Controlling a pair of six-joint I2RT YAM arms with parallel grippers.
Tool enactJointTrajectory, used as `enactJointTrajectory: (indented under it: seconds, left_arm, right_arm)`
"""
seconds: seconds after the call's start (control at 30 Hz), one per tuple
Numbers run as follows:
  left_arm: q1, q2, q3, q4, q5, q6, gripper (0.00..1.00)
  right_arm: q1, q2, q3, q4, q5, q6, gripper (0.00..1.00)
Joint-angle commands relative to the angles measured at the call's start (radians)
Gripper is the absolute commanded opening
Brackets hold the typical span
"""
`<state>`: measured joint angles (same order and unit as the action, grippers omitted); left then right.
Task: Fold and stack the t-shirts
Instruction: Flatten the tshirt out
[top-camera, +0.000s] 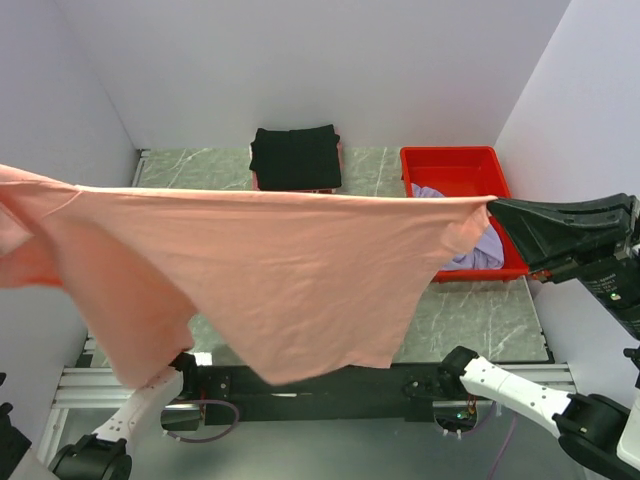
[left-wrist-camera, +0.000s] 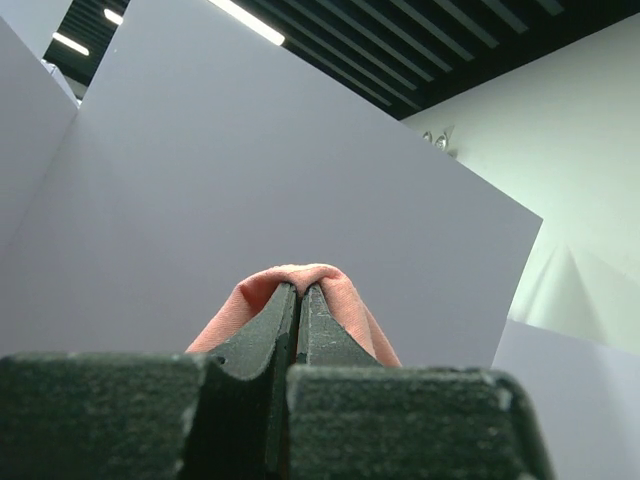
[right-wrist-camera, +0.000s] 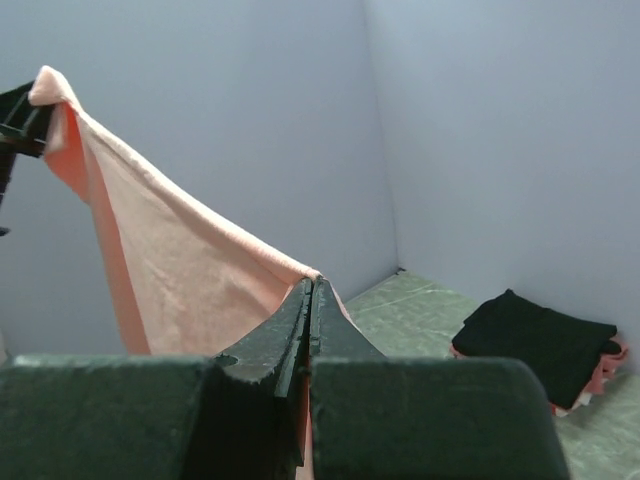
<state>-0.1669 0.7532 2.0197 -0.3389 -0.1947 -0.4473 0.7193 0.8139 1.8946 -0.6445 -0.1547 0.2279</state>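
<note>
The salmon-pink t-shirt (top-camera: 250, 270) hangs stretched in the air across the whole workspace, its top edge taut. My right gripper (top-camera: 494, 203) is shut on its right end; in the right wrist view the cloth (right-wrist-camera: 180, 270) runs from my closed gripper (right-wrist-camera: 311, 284) up to the far left. My left gripper is out of the top view at the left; in the left wrist view it (left-wrist-camera: 300, 288) is shut on a fold of the pink cloth (left-wrist-camera: 340, 290). The black folded t-shirt (top-camera: 295, 157) lies at the back middle. The lavender t-shirt (top-camera: 480, 245) lies in the red tray.
The red plastic tray (top-camera: 455, 165) stands at the back right on the green marbled table (top-camera: 480, 320). White walls close the sides and back. The black fold also shows in the right wrist view (right-wrist-camera: 540, 340), on a pink layer beneath it.
</note>
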Motion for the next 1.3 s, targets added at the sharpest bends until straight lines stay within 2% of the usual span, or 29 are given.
enactJointTrajectory:
  seconds: [0.0, 0.1, 0.17, 0.23, 0.27, 0.3, 0.33, 0.37, 0.4, 0.47, 0.5, 0.53, 0.57, 0.6, 0.67, 0.7, 0.73, 0.77, 0.8, 0.87, 0.97, 1.03, 1.23, 1.27]
  left_arm:
    - [0.007, 0.018, -0.042, 0.023, -0.009, 0.029, 0.01]
    - [0.007, 0.029, -0.128, 0.053, -0.015, 0.030, 0.01]
    - [0.007, 0.041, -0.185, 0.084, -0.040, 0.027, 0.01]
    - [0.007, 0.067, -0.297, 0.130, -0.112, 0.021, 0.01]
    - [0.007, 0.098, -0.387, 0.167, -0.168, 0.022, 0.01]
    - [0.007, 0.119, -0.430, 0.167, -0.169, 0.021, 0.01]
    - [0.007, 0.147, -0.467, 0.182, -0.213, 0.025, 0.01]
    - [0.007, 0.176, -0.501, 0.199, -0.236, 0.027, 0.01]
    - [0.007, 0.249, -0.565, 0.205, -0.253, 0.024, 0.01]
    - [0.007, 0.331, -0.630, 0.218, -0.270, 0.032, 0.01]
    - [0.009, 0.422, -0.686, 0.227, -0.273, 0.027, 0.01]
    - [0.010, 0.475, -0.708, 0.228, -0.264, 0.025, 0.02]
    - [0.010, 0.526, -0.726, 0.235, -0.227, 0.025, 0.08]
    - [0.012, 0.623, -0.751, 0.253, -0.213, 0.019, 0.26]
    - [0.013, 0.719, -0.748, 0.256, -0.166, 0.013, 0.45]
    - [0.013, 0.801, -0.719, 0.233, -0.164, 0.009, 0.63]
    - [0.015, 0.837, -0.698, 0.221, -0.179, 0.007, 0.81]
    - [0.015, 0.868, -0.652, 0.206, -0.221, 0.001, 0.98]
    - [0.018, 0.915, -0.627, 0.177, -0.229, -0.001, 0.99]
    - [0.018, 0.940, -0.592, 0.123, -0.239, -0.010, 1.00]
    - [0.018, 0.920, -0.619, 0.101, -0.241, -0.039, 0.99]
    - [0.018, 0.882, -0.642, 0.065, -0.249, -0.073, 0.99]
    - [0.018, 0.723, -0.860, -0.028, -0.175, -0.217, 0.99]
    - [0.018, 0.707, -0.919, -0.052, -0.173, -0.279, 0.99]
  right_arm:
    - [-0.004, -0.024, -0.025, 0.016, 0.012, 0.025, 0.00]
    - [-0.003, 0.013, -0.037, -0.024, 0.134, 0.022, 0.00]
    - [-0.004, 0.040, -0.060, -0.037, 0.280, 0.021, 0.00]
    - [-0.004, 0.096, -0.100, -0.043, 0.407, 0.025, 0.00]
    - [-0.023, 0.140, -0.127, -0.046, 0.529, 0.030, 0.00]
    - [-0.023, 0.163, -0.127, -0.043, 0.573, 0.030, 0.00]
    - [-0.088, 0.186, -0.171, -0.037, 0.590, 0.033, 0.00]
    - [-0.145, 0.209, -0.204, -0.027, 0.583, 0.051, 0.00]
    - [-0.203, 0.247, -0.244, 0.024, 0.464, 0.051, 0.00]
    - [-0.352, 0.296, -0.383, 0.095, 0.335, 0.071, 0.00]
    - [-0.378, 0.356, -0.426, 0.164, 0.228, 0.073, 0.00]
    - [-0.402, 0.393, -0.503, 0.195, 0.186, 0.074, 0.00]
    - [-0.428, 0.431, -0.534, 0.233, 0.160, 0.067, 0.00]
    - [-0.443, 0.524, -0.554, 0.287, 0.117, 0.074, 0.00]
    - [-0.472, 0.635, -0.536, 0.309, 0.072, 0.079, 0.00]
    - [-0.495, 0.745, -0.505, 0.287, 0.060, 0.074, 0.05]
    - [-0.500, 0.801, -0.429, 0.270, 0.058, 0.061, 0.14]
    - [-0.501, 0.848, -0.380, 0.240, 0.069, 0.042, 0.39]
    - [-0.501, 0.919, -0.335, 0.189, 0.073, 0.031, 0.49]
    - [-0.500, 0.959, -0.263, 0.169, 0.063, 0.021, 0.67]
    - [-0.494, 0.941, -0.294, 0.206, 0.020, 0.030, 0.74]
    - [-0.480, 0.900, -0.342, 0.224, 0.004, 0.039, 0.75]
    - [-0.387, 0.765, -0.538, 0.249, 0.027, 0.083, 0.76]
    - [-0.353, 0.749, -0.566, 0.253, 0.035, 0.102, 0.76]
